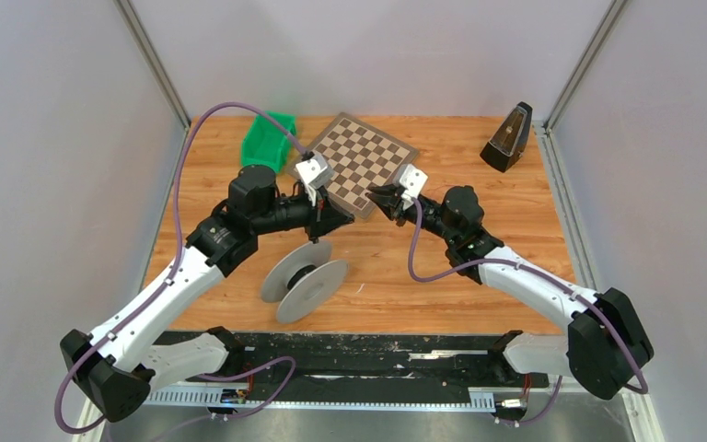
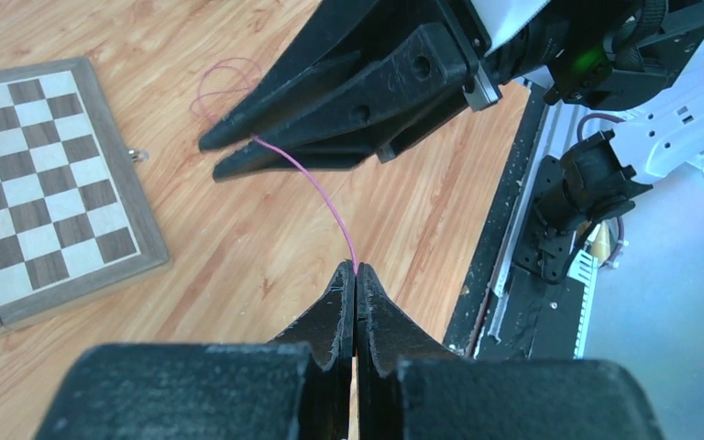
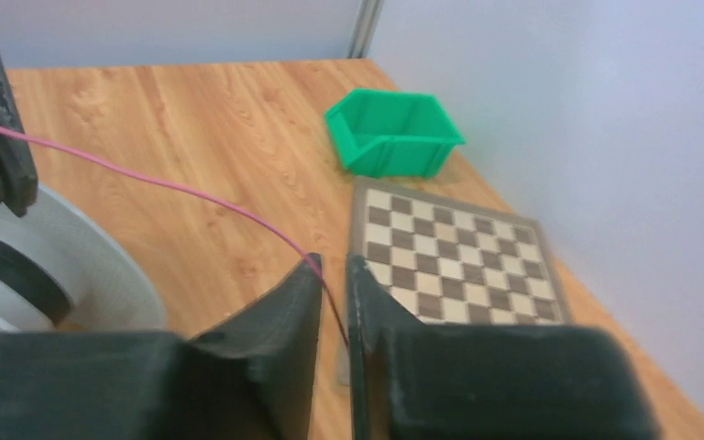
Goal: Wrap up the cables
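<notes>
A thin pink cable (image 2: 316,188) runs in a slight curve between my two grippers above the table. My left gripper (image 2: 356,268) is shut on it, the strand pinched at the very fingertips. My right gripper (image 3: 333,261) stands open by a narrow gap, and the cable (image 3: 147,179) passes between its fingers, lying against the left one. From above, the left gripper (image 1: 345,219) and right gripper (image 1: 373,195) nearly meet tip to tip at the chessboard's near corner. A grey spool (image 1: 304,281) lies tilted on the table below the left gripper. More cable lies in a loose loop (image 2: 225,82) on the wood.
A folding chessboard (image 1: 361,161) lies at the back centre, with a green bin (image 1: 267,140) to its left. A black metronome (image 1: 506,138) stands at the back right. Grey walls close in both sides, and a black rail (image 1: 377,354) runs along the near edge.
</notes>
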